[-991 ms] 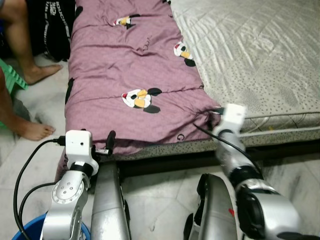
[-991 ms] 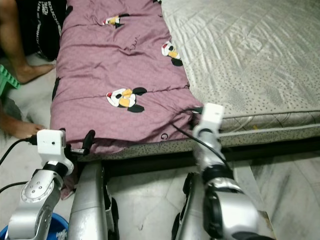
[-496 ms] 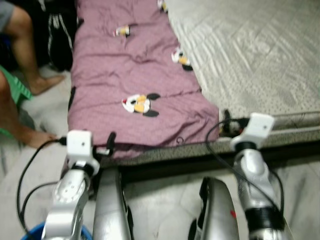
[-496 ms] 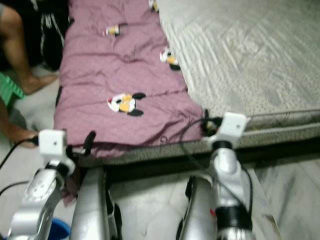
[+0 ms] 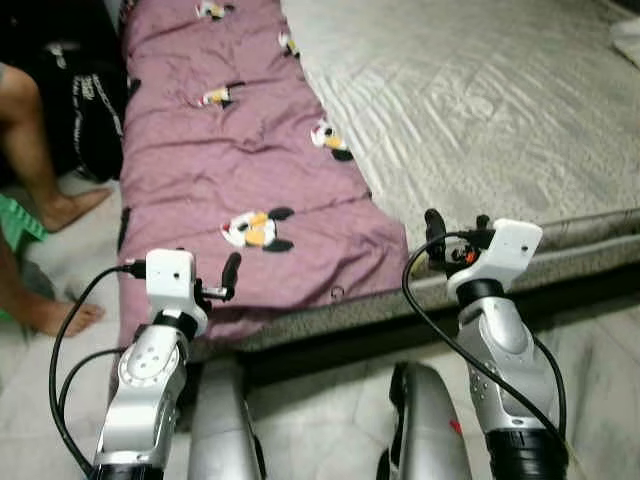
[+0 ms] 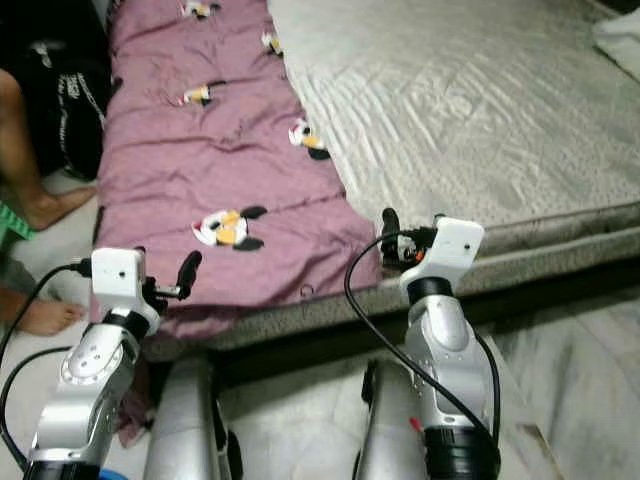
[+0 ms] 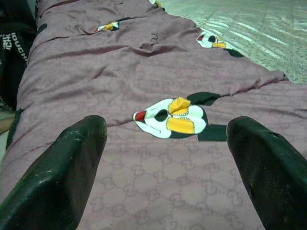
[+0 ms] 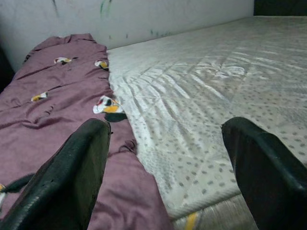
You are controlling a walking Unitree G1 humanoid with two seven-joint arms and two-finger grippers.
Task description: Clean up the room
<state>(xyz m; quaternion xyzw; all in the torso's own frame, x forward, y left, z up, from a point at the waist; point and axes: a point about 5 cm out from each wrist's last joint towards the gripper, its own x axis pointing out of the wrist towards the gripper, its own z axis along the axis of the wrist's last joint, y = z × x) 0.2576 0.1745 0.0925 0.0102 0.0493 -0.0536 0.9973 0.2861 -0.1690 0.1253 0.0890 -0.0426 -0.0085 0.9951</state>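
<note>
Purple blanket (image 5: 240,170) — far end cut off; both grippers' fingers spread.

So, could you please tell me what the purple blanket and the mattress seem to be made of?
The purple blanket looks like soft matte woven cloth, likely cotton: it wrinkles and bears printed cartoon patches. The mattress cover looks like quilted fabric with a slight sheen, stitched in diamonds; its fibre cannot be told.

Silver arms carry white wrist camera boxes, looping black cables and black-fingered claws, left claw (image 5: 228,272) and right claw (image 5: 455,231).
</note>
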